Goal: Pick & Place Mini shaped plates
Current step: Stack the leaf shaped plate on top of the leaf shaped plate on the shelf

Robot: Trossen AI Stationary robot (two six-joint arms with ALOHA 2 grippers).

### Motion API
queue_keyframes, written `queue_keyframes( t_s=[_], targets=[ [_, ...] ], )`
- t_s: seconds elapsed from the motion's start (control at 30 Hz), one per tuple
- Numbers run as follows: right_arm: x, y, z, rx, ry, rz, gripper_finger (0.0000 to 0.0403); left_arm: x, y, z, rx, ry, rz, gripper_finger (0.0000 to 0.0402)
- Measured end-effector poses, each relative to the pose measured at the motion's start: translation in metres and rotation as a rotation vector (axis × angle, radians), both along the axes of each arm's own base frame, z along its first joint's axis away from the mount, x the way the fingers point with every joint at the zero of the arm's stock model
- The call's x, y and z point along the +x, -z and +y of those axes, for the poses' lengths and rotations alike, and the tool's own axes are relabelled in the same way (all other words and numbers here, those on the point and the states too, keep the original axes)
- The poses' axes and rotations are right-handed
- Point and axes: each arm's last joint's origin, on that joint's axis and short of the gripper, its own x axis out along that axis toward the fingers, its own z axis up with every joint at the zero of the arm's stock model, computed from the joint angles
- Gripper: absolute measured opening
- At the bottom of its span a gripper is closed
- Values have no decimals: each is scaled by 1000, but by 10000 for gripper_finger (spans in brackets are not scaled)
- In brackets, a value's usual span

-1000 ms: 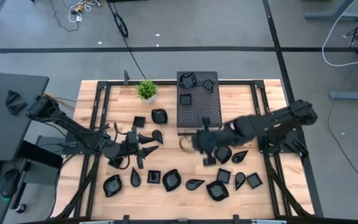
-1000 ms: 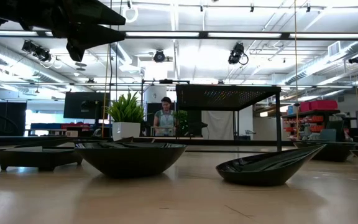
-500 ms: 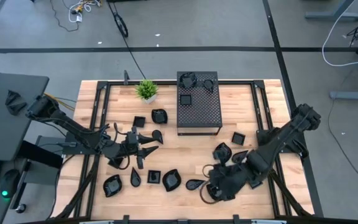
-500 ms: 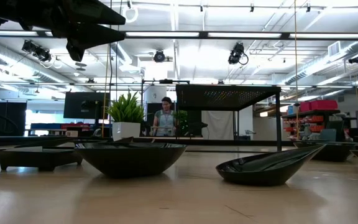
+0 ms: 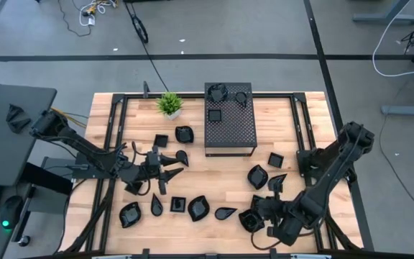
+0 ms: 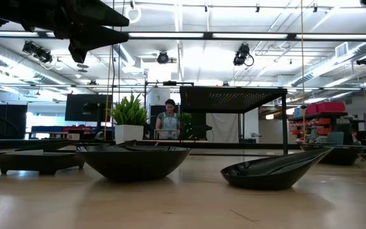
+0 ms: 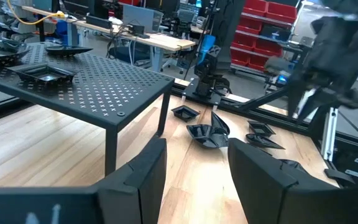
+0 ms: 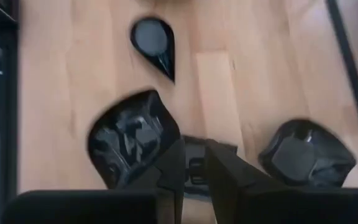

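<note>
Many small glossy black plates lie on the wooden table, such as a leaf plate (image 5: 257, 176), a teardrop plate (image 5: 225, 213) and a square plate (image 5: 161, 140). Three more sit on top of the perforated black box (image 5: 230, 122). My right gripper (image 5: 264, 210) hovers low over the near right group. In its wrist view its fingers (image 8: 194, 165) stand slightly apart above a small square plate (image 8: 194, 169), between a leaf plate (image 8: 132, 140) and a rounded plate (image 8: 306, 152). My left gripper (image 5: 167, 169) waits open left of the centre (image 7: 194, 168).
A small potted plant (image 5: 169, 104) stands at the far edge left of the box. Black frame rails run along the table's sides (image 5: 304, 122). Bare wood shows in front of the box (image 5: 221, 173). In the low view a person (image 6: 169, 117) is in the room behind.
My right gripper has swung from just in front of the box toward the table's near edge and now sits over the near right plates. The left arm and the plates have kept still.
</note>
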Motion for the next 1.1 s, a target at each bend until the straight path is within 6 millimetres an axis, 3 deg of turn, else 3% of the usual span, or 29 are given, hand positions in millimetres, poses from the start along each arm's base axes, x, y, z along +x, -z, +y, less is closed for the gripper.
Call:
queue_keyframes(
  t_s=[0.13,0.23,0.53,0.83,1.1],
  targets=[
    [-3,23,-8,17,55,32,61,0,0,0,1,-1,0,177],
    [-3,29,-13,13,80,47,65,0,0,0,1,-1,1,177],
    [-21,21,-30,-38,145,209,126,0,0,0,1,-2,1,177],
    [-49,-2,-39,2,218,196,192,0,0,0,2,-2,2,177],
    [-67,10,-40,89,278,167,203,0,0,0,2,-2,3,177]
  ],
)
